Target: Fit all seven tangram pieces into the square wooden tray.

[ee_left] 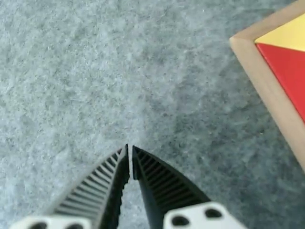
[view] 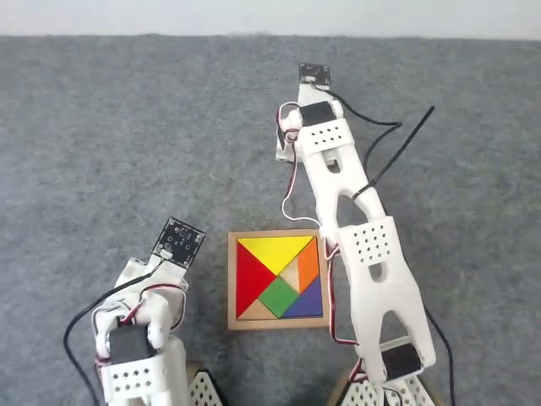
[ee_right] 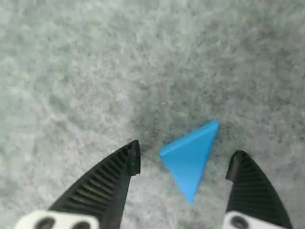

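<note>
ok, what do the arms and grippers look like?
The left arm and right arm are white printed shells with grids of small holes, black servos, black cables and red-and-white wires. A small black circuit board sits at each wrist. The left gripper and right gripper have black tapered fingers, ribbed inside, on white bases with screw holes.

A mottled grey felt-like fabric covering (view: pixel 118 127) spreads from side to side under everything. In the close views its short fibres show as a fuzzy, speckled weave. Along the far edge in the high view runs a narrow, plain off-white band (view: pixel 254 17), possibly a wall or a bare edge beyond the fabric. The light is soft and even, throwing only faint, blurred shadows onto the fabric.
</note>
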Motion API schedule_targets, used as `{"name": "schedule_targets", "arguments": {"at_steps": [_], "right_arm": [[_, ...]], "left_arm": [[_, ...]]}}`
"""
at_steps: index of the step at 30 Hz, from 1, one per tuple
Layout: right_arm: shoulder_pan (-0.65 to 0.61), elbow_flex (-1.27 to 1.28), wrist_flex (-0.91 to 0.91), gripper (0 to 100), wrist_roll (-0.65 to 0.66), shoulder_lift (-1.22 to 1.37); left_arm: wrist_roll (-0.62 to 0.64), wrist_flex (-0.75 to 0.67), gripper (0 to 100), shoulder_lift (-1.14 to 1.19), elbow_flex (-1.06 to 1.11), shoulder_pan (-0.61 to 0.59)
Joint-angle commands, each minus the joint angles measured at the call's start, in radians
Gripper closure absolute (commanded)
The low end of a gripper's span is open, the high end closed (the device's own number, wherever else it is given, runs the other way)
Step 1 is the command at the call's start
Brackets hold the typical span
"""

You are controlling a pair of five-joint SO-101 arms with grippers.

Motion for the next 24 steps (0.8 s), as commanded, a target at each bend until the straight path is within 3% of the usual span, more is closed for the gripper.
{"name": "schedule_targets", "arguments": {"at_steps": [1,7,14,24], "right_arm": [[0.045,-0.038,0.016,71.5,0.052,-0.008],[0.048,-0.038,0.024,71.9,0.13,-0.004],[0.051,-0.038,0.015,80.9,0.235,-0.002],[0.05,-0.037,0.015,81.2,0.387,-0.002]], "left_arm": [[-0.011,-0.009,99,-0.02,-0.018,-0.008],[-0.011,-0.009,99,-0.02,-0.018,-0.008],[-0.011,-0.009,99,-0.02,-0.018,-0.008],[-0.011,-0.009,99,-0.02,-0.018,-0.008]]}}
